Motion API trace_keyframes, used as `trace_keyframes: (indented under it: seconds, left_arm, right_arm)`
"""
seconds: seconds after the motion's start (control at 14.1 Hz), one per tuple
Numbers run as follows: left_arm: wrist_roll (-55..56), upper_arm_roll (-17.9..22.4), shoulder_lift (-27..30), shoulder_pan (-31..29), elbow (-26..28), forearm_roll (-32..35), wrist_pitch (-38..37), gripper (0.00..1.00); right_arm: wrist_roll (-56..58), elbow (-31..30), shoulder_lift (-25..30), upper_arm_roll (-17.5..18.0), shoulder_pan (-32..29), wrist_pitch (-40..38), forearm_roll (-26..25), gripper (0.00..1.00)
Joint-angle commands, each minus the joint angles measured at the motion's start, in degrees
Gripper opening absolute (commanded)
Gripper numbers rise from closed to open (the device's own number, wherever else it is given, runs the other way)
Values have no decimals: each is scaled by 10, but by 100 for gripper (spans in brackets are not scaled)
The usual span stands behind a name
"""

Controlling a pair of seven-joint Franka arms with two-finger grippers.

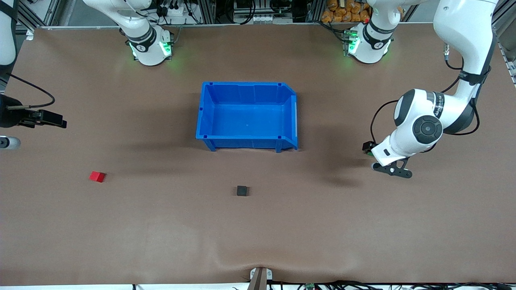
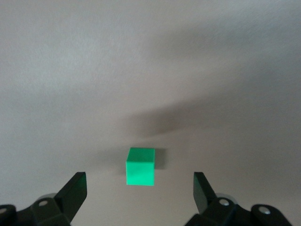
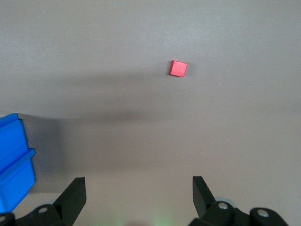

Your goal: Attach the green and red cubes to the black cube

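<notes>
Brown table under even overhead light

A brown mat (image 1: 169, 225) is covering the tabletop and buckling slightly near the front camera's edge, while cables and metal framing (image 1: 258, 12) are lining the bases' edge.

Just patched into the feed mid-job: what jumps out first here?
The blue bin stands mid-table, with the black cube nearer the camera. The red cube lies toward the right arm's end. The left gripper hangs open over the green cube.

Three cubes (image 1: 97, 176), one bin (image 1: 246, 144), two arms (image 1: 419, 125)
</notes>
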State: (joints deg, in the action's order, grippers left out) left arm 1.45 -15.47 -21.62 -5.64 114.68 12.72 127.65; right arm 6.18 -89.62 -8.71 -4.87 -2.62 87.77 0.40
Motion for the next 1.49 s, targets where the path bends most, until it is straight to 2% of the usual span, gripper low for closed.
trace_keyframes:
  seconds: [0.0,0.21,0.28,0.5,0.64,0.99,1.42]
  left_arm:
    - [-6,-4,-17,-20,7,15,21,100]
    - [-6,-4,-41,-20,7,15,37,100]
    - [-6,-4,-48,-19,6,15,39,92]
    - [-6,-3,-58,-14,6,15,39,89]
    - [-6,-3,-70,-14,5,15,44,82]
    - [-6,-3,-74,-19,6,15,48,80]
    - [-6,-3,-81,-21,7,15,45,71]
  right_arm:
    - [5,1,-10,9,-16,9,0,100]
    - [5,2,-31,9,-17,10,-1,100]
    - [4,2,-33,9,-16,14,0,100]
    - [3,1,-42,9,-13,26,0,100]
    - [2,2,-49,9,-12,29,0,100]
    - [2,-1,-61,10,-11,73,-2,100]
    - [2,-2,-76,10,-16,92,-2,100]
